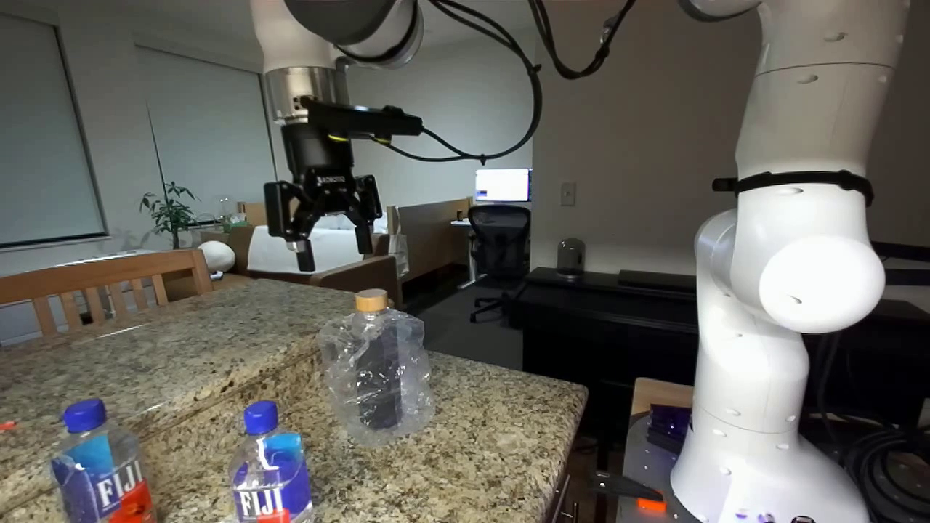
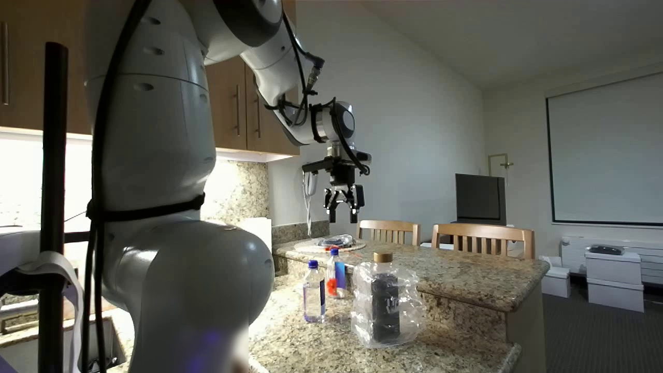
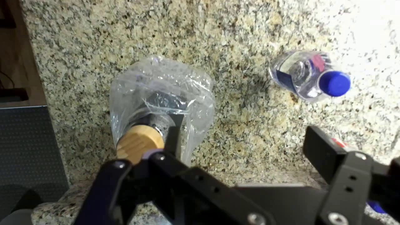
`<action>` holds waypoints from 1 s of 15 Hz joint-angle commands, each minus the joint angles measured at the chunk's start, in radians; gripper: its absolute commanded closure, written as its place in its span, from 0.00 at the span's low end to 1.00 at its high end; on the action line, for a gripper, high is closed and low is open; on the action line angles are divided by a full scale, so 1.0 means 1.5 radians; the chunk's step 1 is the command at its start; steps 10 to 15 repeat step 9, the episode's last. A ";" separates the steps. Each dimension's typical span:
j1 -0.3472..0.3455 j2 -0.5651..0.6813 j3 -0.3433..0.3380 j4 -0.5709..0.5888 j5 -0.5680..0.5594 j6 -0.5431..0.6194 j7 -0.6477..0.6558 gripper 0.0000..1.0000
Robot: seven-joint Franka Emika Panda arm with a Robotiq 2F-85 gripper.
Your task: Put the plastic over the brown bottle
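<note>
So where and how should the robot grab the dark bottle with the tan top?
Likely by the round, tan, wood-like cap, pinched across its sides from straight above. The dark cylindrical bottle stands upright, and its cap pokes out above the clear, crinkled plastic around it.

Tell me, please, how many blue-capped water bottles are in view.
2: in an exterior view, one bottle stands at the lower left, another bottle between it and the plastic.

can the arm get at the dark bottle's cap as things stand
Likely yes: the open end effector hangs higher, the tan cap sticks out above the plastic, and nothing visible stands between them.
</note>
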 commanded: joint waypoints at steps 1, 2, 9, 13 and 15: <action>0.002 -0.053 0.015 -0.048 0.003 -0.017 0.005 0.00; 0.003 -0.062 0.016 -0.058 0.005 -0.020 -0.003 0.00; -0.001 -0.043 0.021 -0.042 0.001 -0.014 -0.001 0.00; -0.001 -0.043 0.021 -0.042 0.001 -0.014 -0.001 0.00; -0.001 -0.043 0.021 -0.042 0.001 -0.014 -0.001 0.00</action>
